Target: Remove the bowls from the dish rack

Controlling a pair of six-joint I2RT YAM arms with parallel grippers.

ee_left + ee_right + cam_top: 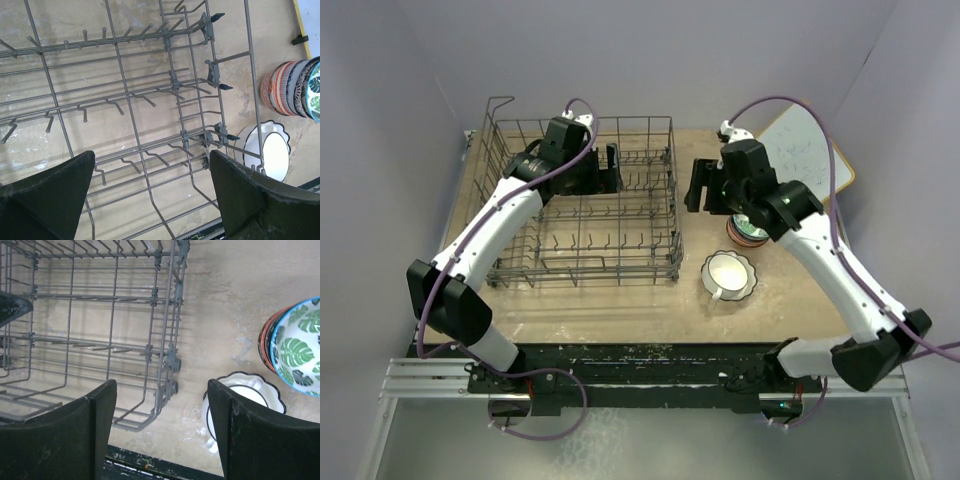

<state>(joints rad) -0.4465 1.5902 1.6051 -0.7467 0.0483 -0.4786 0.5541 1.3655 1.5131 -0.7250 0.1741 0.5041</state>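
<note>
The dark wire dish rack stands left of centre and no bowl shows in it. My left gripper hovers open and empty over its far right part; in the left wrist view only bare wire lies between its fingers. My right gripper is open and empty just right of the rack, above bare table. A stack of patterned bowls sits on the table under the right arm, with a green-leaf bowl on top. A white scalloped bowl stands in front of the stack.
A white board leans at the far right corner. The bowl stack and the white bowl lie close to the rack's right side. Grey walls close in the back and sides. The table's near edge is dark.
</note>
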